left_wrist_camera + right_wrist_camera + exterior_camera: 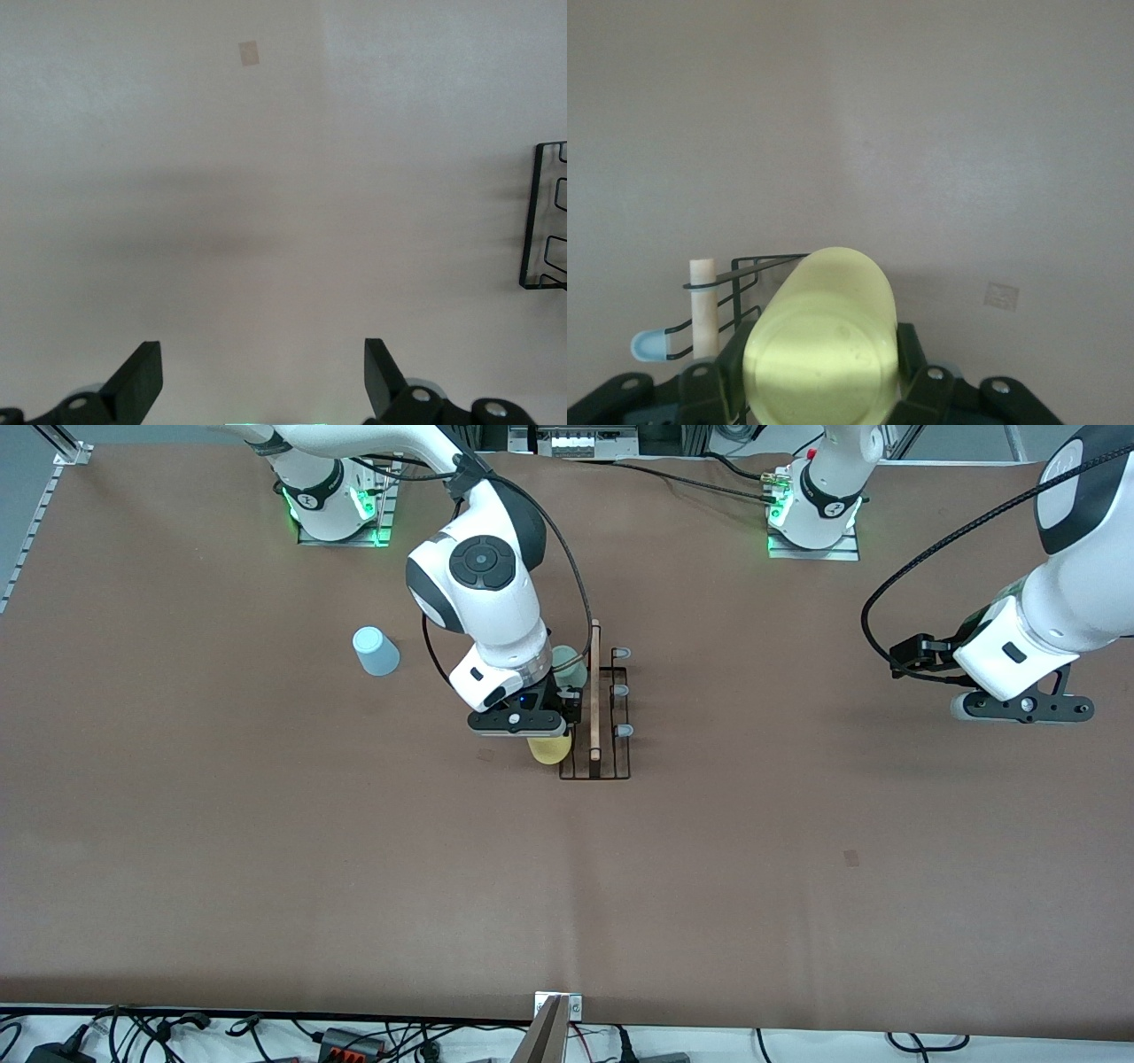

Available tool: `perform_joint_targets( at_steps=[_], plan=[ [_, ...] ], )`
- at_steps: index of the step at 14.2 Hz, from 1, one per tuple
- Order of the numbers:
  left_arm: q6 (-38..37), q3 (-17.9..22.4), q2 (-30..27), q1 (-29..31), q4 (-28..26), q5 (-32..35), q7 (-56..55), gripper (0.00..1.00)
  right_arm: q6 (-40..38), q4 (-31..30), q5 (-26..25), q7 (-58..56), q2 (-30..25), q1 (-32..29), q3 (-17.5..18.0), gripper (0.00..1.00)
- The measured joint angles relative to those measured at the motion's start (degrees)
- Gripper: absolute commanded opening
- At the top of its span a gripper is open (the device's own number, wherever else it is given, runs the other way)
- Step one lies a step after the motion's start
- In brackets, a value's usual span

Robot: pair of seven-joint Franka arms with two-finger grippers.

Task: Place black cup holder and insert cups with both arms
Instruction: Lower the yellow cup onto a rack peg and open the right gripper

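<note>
Yellow cup (549, 749) is the closest thing to the front camera here, upside down and clamped in the right gripper (521, 724), jaws pinched tight on it, right at the near end of the black cup holder (595, 766). In the right wrist view you can see the cup's base (821, 359) facing the lens with the rack's wire and a blue-tipped prong (649, 344) just beside it.

The holder sits mid-bench with its wooden rod handle (594, 691) on top. The pale green cup (568, 666) shows at the holder's farther end, partly hidden by the right arm, so I can't say how well it's seated.

My take on this step: keep the yellow cup's mouth lined up with its prong and push along the prong's axis, slow, so the light wire rack doesn't slide. Only let go once the cup is fully on.

Light blue cup (376, 651) is on the bench well toward the right arm's end, not yet loaded. The left gripper (1019, 707) waits over bare bench at its own end, fingers (140, 376) spread wide, holding nothing.
</note>
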Motion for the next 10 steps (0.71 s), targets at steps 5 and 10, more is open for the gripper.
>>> perform_joint_targets(
  at_steps=[5,10],
  plan=[
    [0.0,0.0,0.0,0.0,0.0,0.0,0.0,1.0,0.0,0.03,0.01,0.86,0.65,1.63,0.02,0.14],
    [0.0,0.0,0.0,0.0,0.0,0.0,0.0,1.0,0.26,0.05,0.0,1.61,2.72,2.64,-0.12,1.0]
  ],
)
